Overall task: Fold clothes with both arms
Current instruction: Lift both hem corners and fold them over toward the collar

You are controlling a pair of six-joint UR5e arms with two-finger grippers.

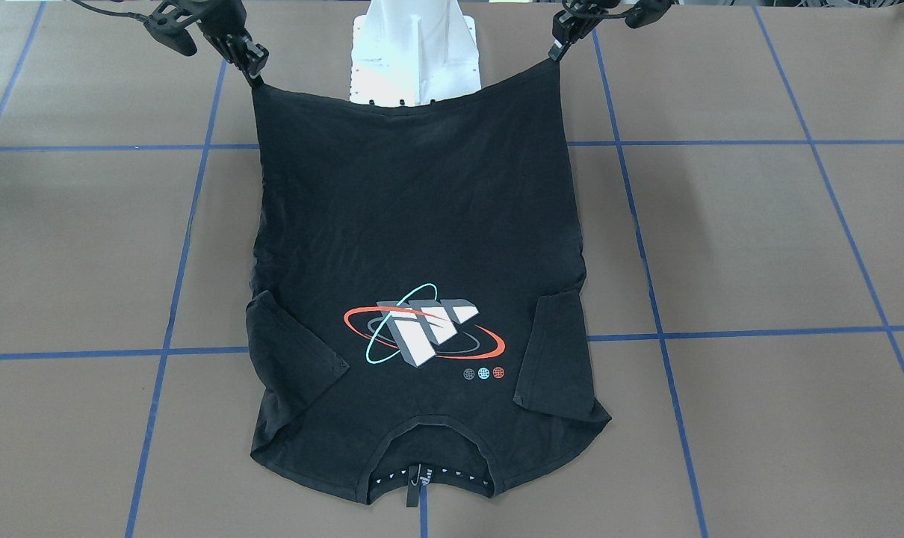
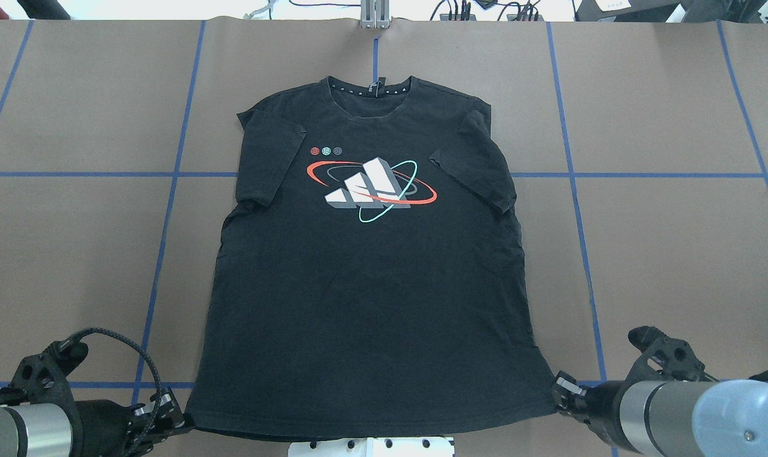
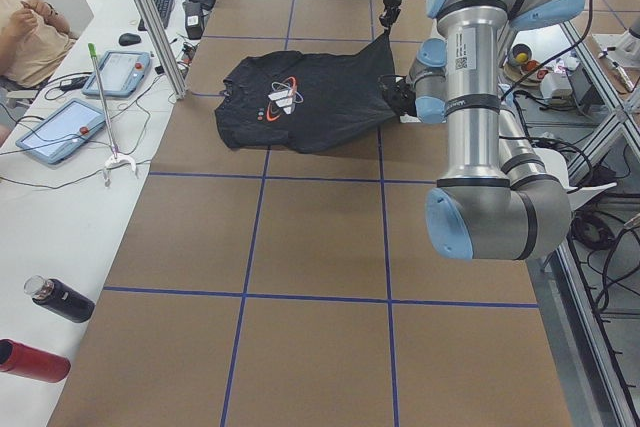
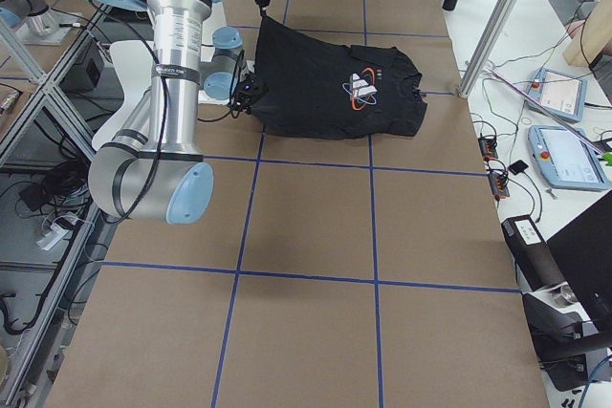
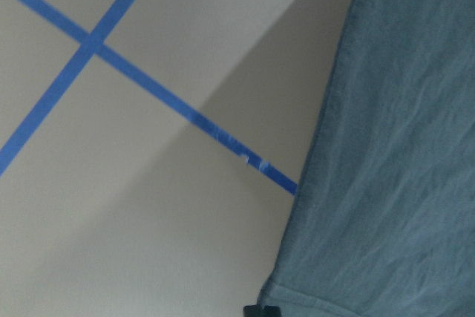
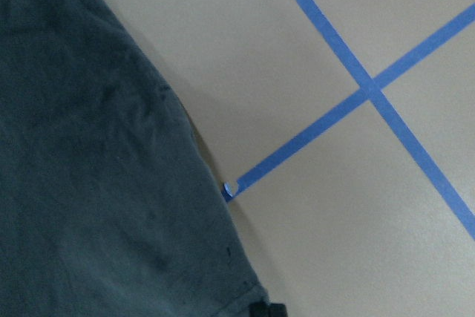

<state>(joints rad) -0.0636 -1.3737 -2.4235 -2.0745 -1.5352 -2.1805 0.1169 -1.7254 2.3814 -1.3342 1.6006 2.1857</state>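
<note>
We read no text; the T-shirt's (image 2: 371, 304) chest graphic (image 2: 371, 189) is wordless, and the sticker (image 3: 462, 47) on the left arm (image 3: 475, 137) is too small.

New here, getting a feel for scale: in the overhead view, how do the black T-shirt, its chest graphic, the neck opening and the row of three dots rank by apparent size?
Largest to smallest:
1. black T-shirt
2. chest graphic
3. neck opening
4. row of three dots
No close calls.

Left gripper (image 1: 556, 49) and right gripper (image 1: 255, 69): jaws closed, each on one hem corner of the T-shirt (image 1: 422, 224). Both wrists point inward.
</note>
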